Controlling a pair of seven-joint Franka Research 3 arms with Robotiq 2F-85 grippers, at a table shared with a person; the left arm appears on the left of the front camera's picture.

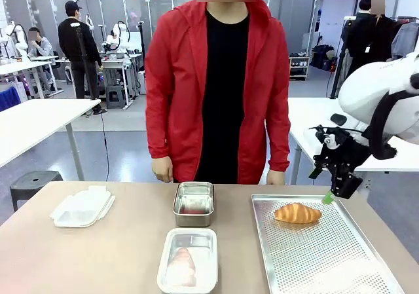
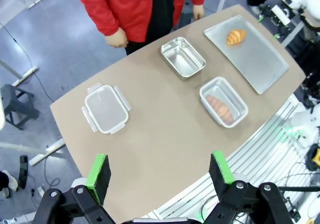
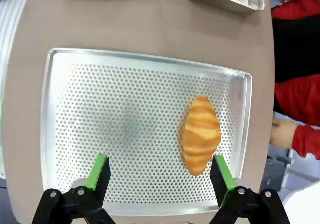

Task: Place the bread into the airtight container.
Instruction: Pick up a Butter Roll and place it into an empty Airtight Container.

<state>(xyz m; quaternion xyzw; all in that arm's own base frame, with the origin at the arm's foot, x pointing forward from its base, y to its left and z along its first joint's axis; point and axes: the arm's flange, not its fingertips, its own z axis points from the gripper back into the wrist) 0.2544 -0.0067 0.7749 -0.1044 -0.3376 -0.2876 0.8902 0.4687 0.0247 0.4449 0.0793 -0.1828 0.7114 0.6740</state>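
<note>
Steel tray [image 3: 65,109] carries the croissant [image 3: 200,134] untouched, just ahead of the right end effector [image 3: 160,161], whose fingers are spread and empty; grasp and placement both pending.

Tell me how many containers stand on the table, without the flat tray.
2: a steel container mid-table near the person, a food-filled container nearer the robot.
</note>
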